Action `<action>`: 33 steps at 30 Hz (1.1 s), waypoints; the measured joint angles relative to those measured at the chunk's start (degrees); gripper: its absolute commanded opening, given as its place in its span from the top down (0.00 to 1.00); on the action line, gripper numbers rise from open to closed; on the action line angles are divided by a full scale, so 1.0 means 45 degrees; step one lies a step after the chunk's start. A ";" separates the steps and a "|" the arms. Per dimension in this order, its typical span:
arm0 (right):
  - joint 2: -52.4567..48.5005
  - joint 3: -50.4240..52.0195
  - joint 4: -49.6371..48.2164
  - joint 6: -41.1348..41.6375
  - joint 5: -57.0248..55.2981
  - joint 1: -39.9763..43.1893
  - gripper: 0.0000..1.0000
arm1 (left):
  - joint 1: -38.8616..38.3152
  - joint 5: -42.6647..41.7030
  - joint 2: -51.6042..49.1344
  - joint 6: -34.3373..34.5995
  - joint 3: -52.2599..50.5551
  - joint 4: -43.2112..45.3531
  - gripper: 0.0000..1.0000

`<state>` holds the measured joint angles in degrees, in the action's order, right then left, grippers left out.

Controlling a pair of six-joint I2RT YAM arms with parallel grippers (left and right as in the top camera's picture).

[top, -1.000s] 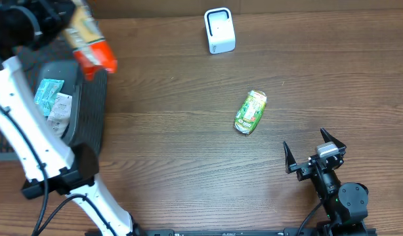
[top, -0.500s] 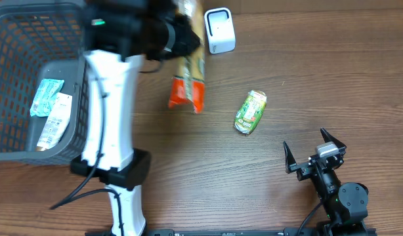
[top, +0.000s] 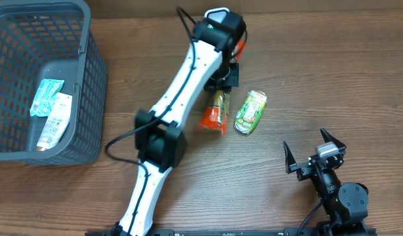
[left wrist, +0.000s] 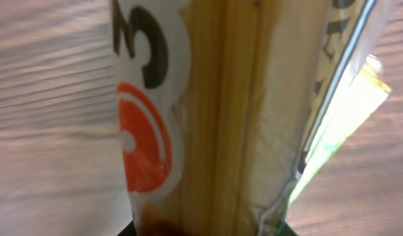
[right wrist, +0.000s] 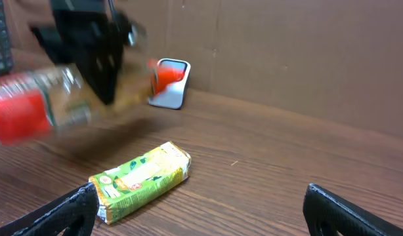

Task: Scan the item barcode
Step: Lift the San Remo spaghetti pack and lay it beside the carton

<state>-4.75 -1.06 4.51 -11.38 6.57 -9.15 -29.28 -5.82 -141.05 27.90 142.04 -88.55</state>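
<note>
In the upper middle of the overhead frame the left tool (top: 222, 77) pinches a long pasta packet (top: 216, 113) around its middle. The packet (blurred in the right wrist view) is off the bench (top: 319, 65), just below the white scanner (top: 218, 12). A green packet (top: 251, 111) lies just right of it. At lower right the right tool (top: 305, 144) stands spread wide, holding nothing.

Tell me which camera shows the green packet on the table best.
The right wrist view: the green packet lies whole, close and sharp. Overhead shows it whole but small, beside the pasta pack. The left wrist view is filled by that pack; only a greenish sliver shows behind.
</note>
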 measured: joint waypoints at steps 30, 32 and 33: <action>0.0000 0.0000 -0.0005 0.0000 0.0005 0.0000 0.00 | 0.0083 -0.5280 -0.3055 0.0345 0.3138 -0.0636 0.04; 0.0000 0.0000 0.0000 0.0000 0.0000 0.0000 0.00 | 0.0209 -0.5338 -0.3065 0.0340 0.4133 -0.1321 0.00; 0.0000 0.0000 0.0005 -0.0005 0.0005 0.0000 0.00 | 0.0311 -0.5338 -0.3065 0.0335 0.4716 -0.1613 0.00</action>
<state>-4.75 -1.06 4.54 -11.40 6.59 -9.15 -27.88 -29.85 -154.85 29.41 163.26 -95.81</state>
